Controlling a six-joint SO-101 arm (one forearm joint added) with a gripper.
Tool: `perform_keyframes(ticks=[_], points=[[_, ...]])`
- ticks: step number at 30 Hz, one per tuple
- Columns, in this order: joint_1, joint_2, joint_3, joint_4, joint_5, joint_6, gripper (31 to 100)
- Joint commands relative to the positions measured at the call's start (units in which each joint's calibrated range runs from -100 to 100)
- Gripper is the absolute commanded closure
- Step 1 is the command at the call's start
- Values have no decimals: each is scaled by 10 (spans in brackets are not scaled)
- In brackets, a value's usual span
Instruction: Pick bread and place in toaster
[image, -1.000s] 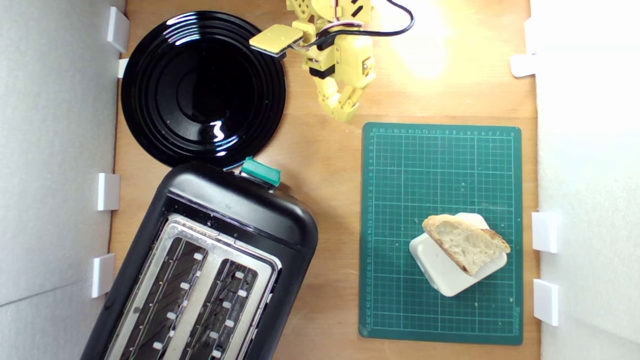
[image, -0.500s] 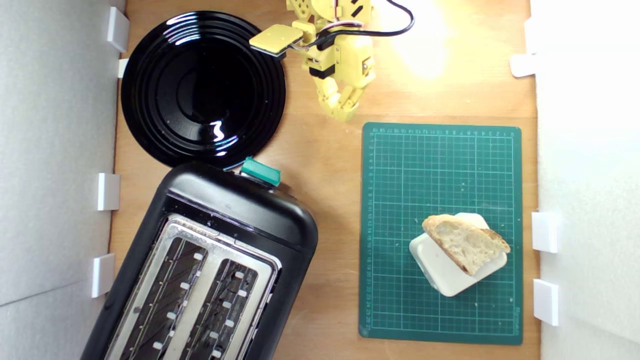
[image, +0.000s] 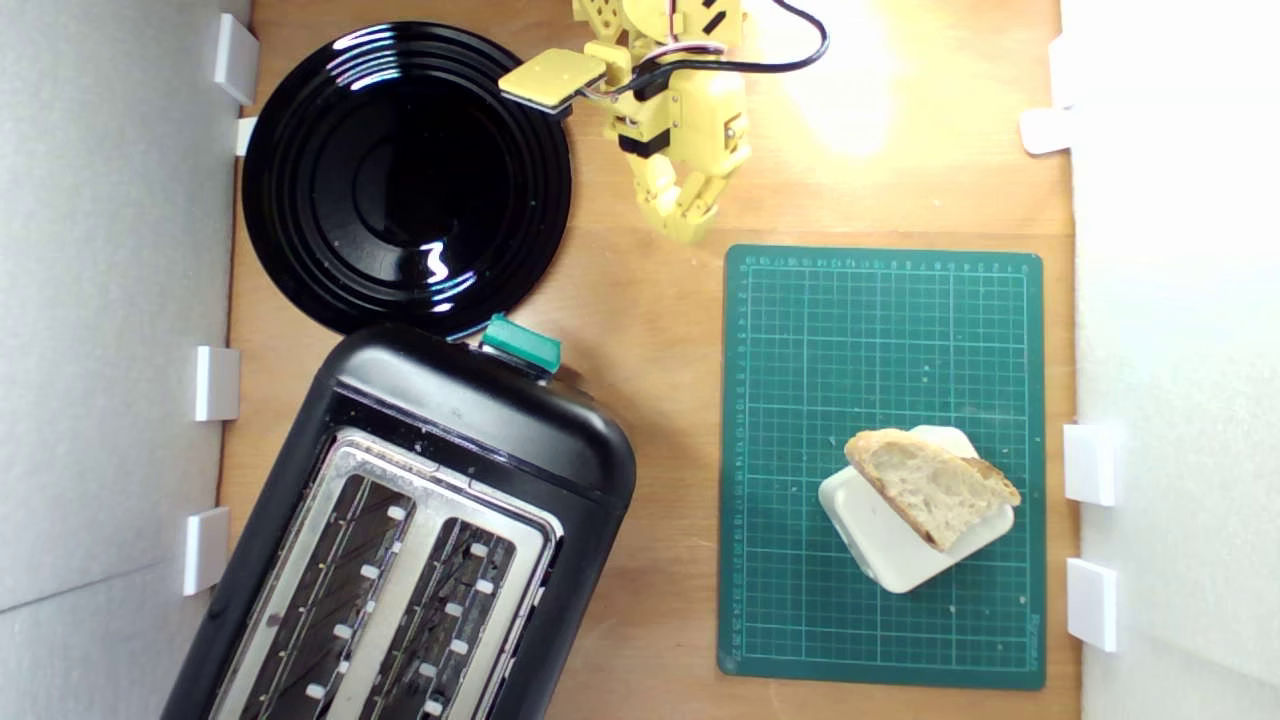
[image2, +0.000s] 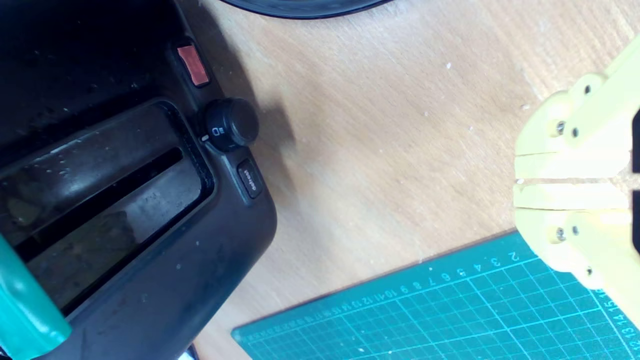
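Plate (image: 405, 175): glossy black, just beside the gripper toward the exterior view's left, touching nothing the task needs.
Toaster (image: 420, 530): below the gripper in the exterior view, slots bare, teal lever (image: 521, 343) on the end nearest the tool.
Gripper (image: 688, 225): yellow fingers pressed together on nothing — the wrist view shows only a thin seam between them.
Bread (image: 932, 487): well apart from the gripper, lying on a cream block (image: 880, 545) on the green mat (image: 880, 340).
Change: none over the last second — arm parked, approach not begun, whole task ahead.
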Motion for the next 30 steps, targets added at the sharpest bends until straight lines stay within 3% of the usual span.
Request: perform_keyframes(ticks=[1, 30], points=[[1, -4, -2, 4, 6, -2, 869], [-3, -4, -2, -3, 5, -2, 863]])
